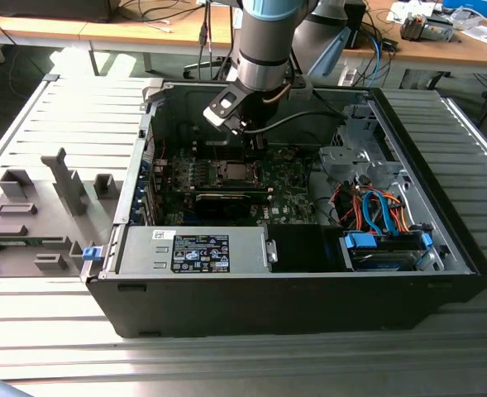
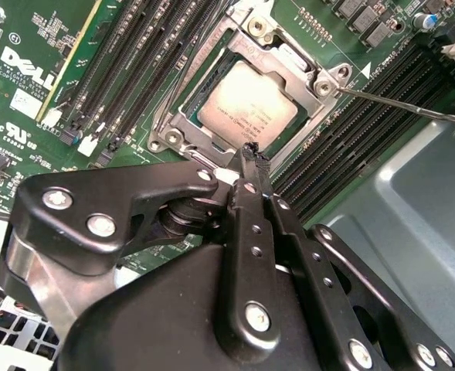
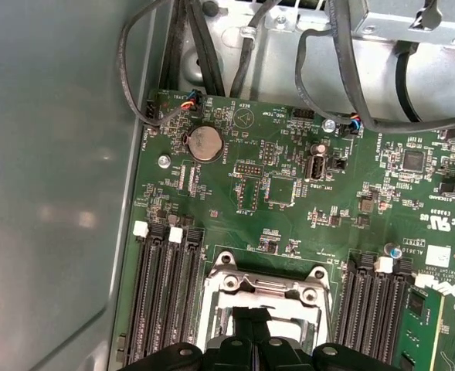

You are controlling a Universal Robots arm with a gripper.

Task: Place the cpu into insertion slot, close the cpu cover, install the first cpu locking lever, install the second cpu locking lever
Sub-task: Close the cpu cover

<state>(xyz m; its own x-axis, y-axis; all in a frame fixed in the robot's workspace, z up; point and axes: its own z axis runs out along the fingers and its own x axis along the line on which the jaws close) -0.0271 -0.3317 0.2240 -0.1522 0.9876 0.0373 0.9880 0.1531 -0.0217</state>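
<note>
Second wrist view shows the cpu [image 2: 242, 104] seated in the insertion slot [image 2: 188, 100], with the cpu cover [image 2: 277, 48] lying down around it. The hand [image 2: 250, 154], fingers together and holding nothing, has its tip at the cover's edge. One locking lever [image 2: 405, 104] sticks out free. I judge it best to press only on frame metal, straight down, clear of the memory slots [image 2: 343, 139].

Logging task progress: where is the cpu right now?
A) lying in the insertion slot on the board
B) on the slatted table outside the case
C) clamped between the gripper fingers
A: in the second wrist view the cpu lies flat within the frame of the cpu cover, and the gripper is shut at the cover's edge.
</note>
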